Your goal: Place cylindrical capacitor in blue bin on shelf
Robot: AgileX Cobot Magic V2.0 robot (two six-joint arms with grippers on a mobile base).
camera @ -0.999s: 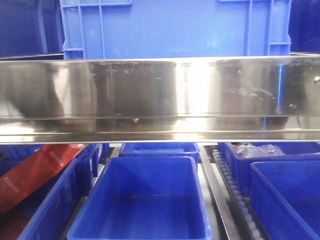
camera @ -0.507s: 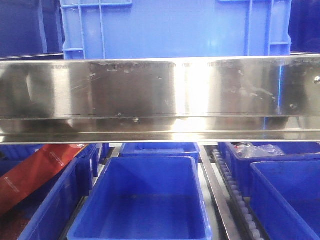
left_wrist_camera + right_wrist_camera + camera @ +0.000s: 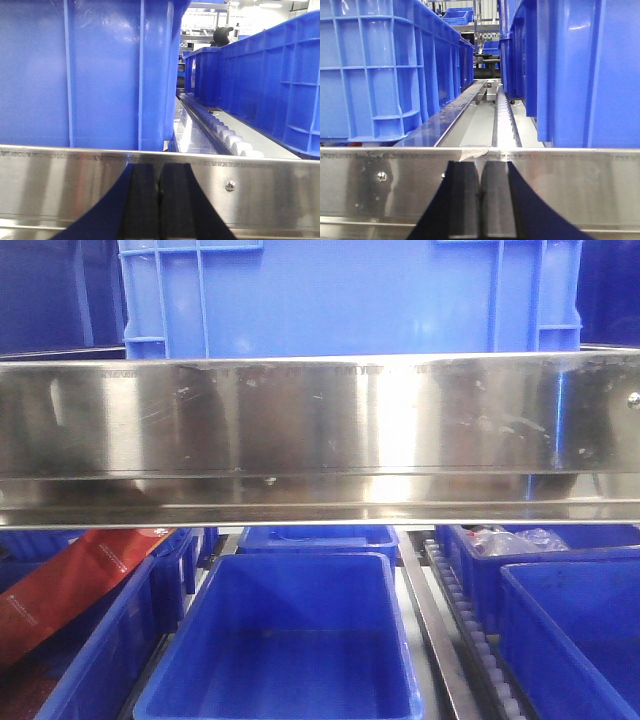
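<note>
left hand (image 3: 159,210) black ribbed pads pressed together, nothing seen between | right hand (image 3: 480,205) same | shelf (image 3: 320,430) brushed steel beam | blue bin (image 3: 285,640) glossy plastic, rectangular | capacitor unseen

Red packet (image 3: 70,585) in left bin: print present, too blurred to read.

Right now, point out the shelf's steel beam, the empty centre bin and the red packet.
steel beam (image 3: 320,420), front view, brushed face.
empty centre bin (image 3: 290,640), front view, inside floor.
red packet (image 3: 70,585), front view, middle.
</note>
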